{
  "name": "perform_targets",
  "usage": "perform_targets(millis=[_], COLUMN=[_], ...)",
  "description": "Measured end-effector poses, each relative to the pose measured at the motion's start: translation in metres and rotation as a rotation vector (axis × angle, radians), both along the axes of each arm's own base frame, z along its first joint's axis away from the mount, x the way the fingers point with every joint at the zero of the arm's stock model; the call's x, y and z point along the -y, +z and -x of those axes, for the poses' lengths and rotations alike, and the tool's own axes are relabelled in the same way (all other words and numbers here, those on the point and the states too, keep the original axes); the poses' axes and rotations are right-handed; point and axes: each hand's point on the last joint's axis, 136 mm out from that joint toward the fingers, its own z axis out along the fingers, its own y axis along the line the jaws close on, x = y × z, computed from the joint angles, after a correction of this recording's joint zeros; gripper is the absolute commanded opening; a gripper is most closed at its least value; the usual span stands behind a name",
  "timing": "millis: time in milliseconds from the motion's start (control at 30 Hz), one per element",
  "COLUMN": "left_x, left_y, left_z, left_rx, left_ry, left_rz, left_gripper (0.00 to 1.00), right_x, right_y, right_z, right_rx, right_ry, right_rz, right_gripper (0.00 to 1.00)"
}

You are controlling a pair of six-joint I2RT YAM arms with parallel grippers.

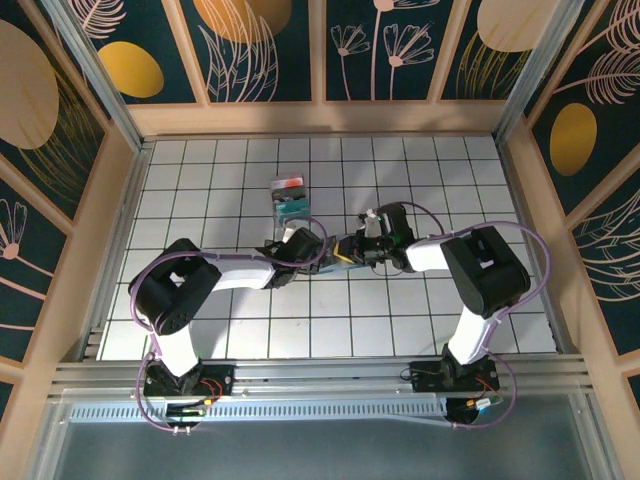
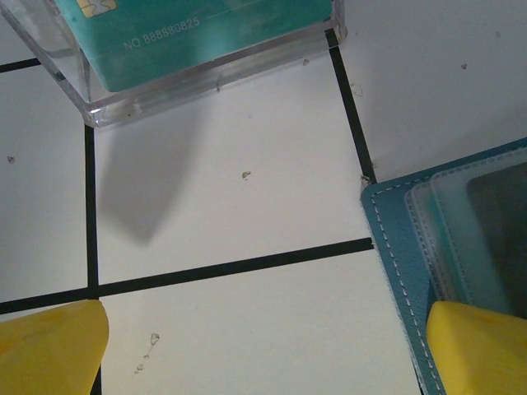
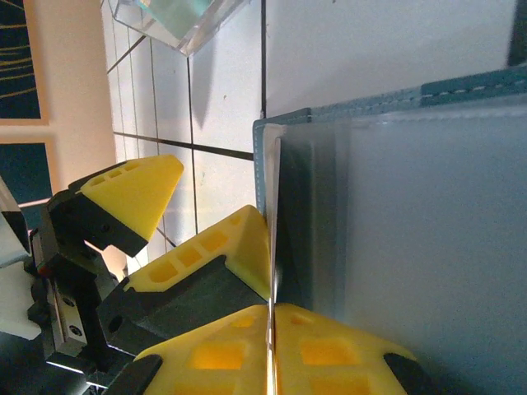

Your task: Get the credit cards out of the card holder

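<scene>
Right gripper (image 3: 270,329) nipping at the pocket — extraction looks barely begun
Pads pressed together on a thin leaf (image 3: 272,214) of the card holder (image 3: 370,103) mid-table, card or sleeve unclear; left gripper (image 2: 263,354) spread wide, one finger on its corner; a teal card (image 2: 206,33) sits in the clear box (image 2: 90,107).

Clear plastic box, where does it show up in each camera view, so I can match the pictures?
Top external: the clear plastic box sits upper middle, on the tiled table.
Left wrist: the box lies along the top edge, with a teal card inside.
Right wrist: the box is in the top left corner.
Shared landmark: the black tile line running from the box's corner to the card holder, plain in both wrist views.
</scene>
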Motion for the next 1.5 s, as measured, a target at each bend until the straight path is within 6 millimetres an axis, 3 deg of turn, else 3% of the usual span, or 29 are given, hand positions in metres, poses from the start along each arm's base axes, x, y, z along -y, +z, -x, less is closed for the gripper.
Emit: perform_targets(millis=[267,633,1033,1333,1500], left_x=[0.000,0.000,0.020,0.021,0.022], left_y=[0.000,0.005,0.036,0.008,0.007], left_z=[0.000,-0.001,-0.013,-0.012,-0.013], left_rx=[0.000,-0.008,0.042,0.000,0.003], left_ry=[0.000,-0.001,-0.045,-0.067,-0.068], left_rz=[0.000,-0.015,0.047,-0.006,-0.004], left_gripper=[0.99,0.99,0.99,0.99,0.99], right_x=[0.005,0.016,0.018,0.018,0.018], right_y=[0.008,-0.001,-0.003,-0.003,-0.002], right_z=[-0.002,-0.003,-0.005,-0.005,-0.005], right_rx=[0.019,0.022,0.028,0.029,0.029], right_ry=[-0.011,-0.028,-0.028,-0.028,-0.027], right_rz=[-0.001,0.101,0.134,0.136,0.135], right_gripper=[0.00,0.00,0.00,0.01,0.06])
